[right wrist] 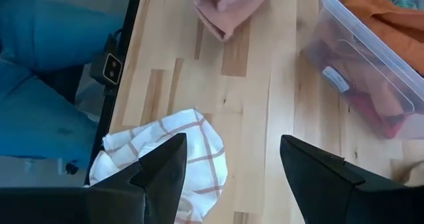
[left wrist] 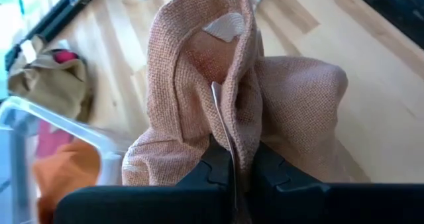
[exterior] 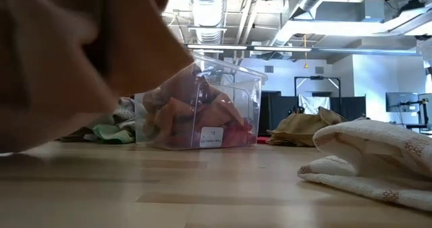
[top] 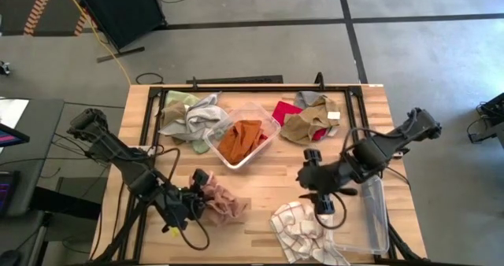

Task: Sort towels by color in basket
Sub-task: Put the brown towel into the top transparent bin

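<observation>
High view: left end effector (top: 194, 197) clamped on pinkish-tan towel (top: 223, 203) at near desk (top: 268, 183) edge; clear bin (top: 270, 144) with orange towel (top: 240, 138) lies beyond, toward centre. Right end effector (top: 321, 193) spread open, empty, above checked towel (top: 303, 228).

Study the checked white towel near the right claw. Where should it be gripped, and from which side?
Probably from above, on the raised fold at the edge of the checked white towel nearest the open right claw. The towel lies crumpled on the table, not flat, so its humped folds give the fingers something to pinch. The right claw is already above the table beside it.
</observation>
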